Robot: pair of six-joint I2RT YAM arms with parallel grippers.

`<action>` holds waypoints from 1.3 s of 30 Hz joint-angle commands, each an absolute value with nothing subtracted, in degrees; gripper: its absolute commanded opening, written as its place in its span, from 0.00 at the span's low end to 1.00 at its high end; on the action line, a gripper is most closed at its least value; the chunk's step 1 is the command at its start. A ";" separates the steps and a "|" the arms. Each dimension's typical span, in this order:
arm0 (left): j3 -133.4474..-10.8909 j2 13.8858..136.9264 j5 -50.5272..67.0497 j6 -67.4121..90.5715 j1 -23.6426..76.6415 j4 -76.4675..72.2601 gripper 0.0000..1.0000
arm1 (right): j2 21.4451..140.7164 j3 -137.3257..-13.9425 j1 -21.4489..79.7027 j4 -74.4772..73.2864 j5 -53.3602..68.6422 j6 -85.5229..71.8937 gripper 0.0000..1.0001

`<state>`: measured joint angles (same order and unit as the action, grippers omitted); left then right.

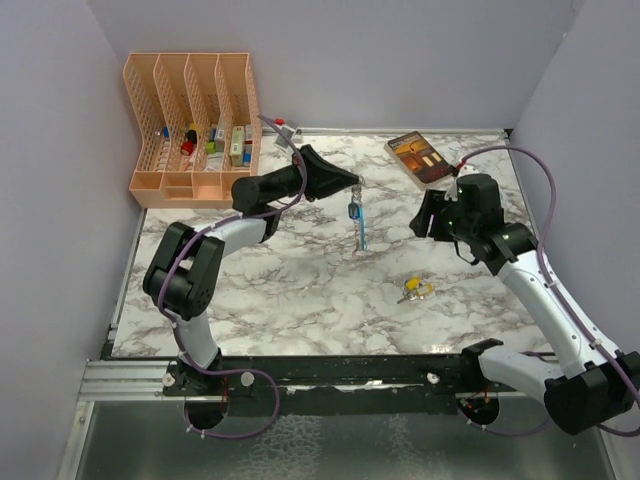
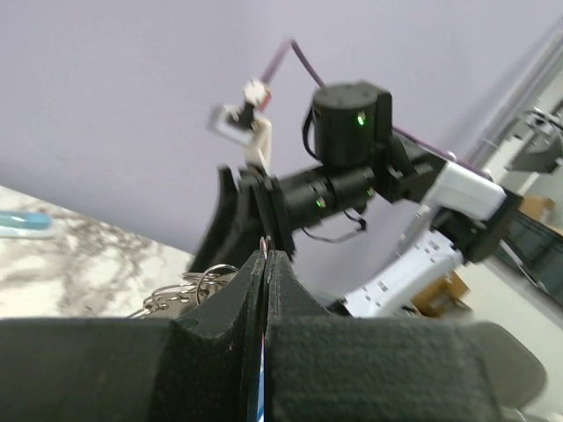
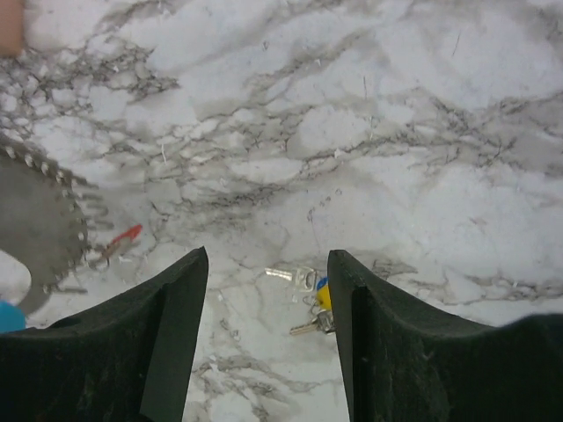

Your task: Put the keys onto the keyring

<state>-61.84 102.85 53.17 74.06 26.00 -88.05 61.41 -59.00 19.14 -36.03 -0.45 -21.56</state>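
My left gripper (image 1: 350, 186) is raised over the middle back of the marble table (image 1: 300, 290) and shut on the keyring (image 1: 356, 215). Its light-blue piece (image 1: 361, 236) hangs down. In the left wrist view the fingers (image 2: 266, 255) are pressed together on a thin metal edge, with looped rings (image 2: 189, 288) just to their left. My right gripper (image 1: 428, 214) is open and empty, to the right of the keyring. The keys (image 1: 415, 290), with a yellow head, lie on the table. In the right wrist view they (image 3: 310, 294) lie below the open gripper (image 3: 268, 259), toward its right finger.
A peach file organizer (image 1: 195, 125) with small items stands at the back left. A brown book (image 1: 420, 157) lies at the back right. Grey walls close in the table on three sides. A hairbrush's grey bristled head (image 3: 35, 220) and a small red tag (image 3: 121, 239) show at the left of the right wrist view.
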 commanded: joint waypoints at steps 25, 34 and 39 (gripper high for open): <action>-48.29 101.78 47.76 41.20 23.11 -99.20 0.00 | 71.40 -46.29 19.76 -40.27 2.12 -30.50 0.45; -50.24 103.03 53.06 48.12 23.94 -97.76 0.00 | 79.09 -50.61 19.77 -36.54 2.31 -26.16 0.44; -52.23 105.11 54.23 52.65 24.49 -99.22 0.00 | 82.26 -51.01 19.86 -36.81 4.46 -24.41 0.43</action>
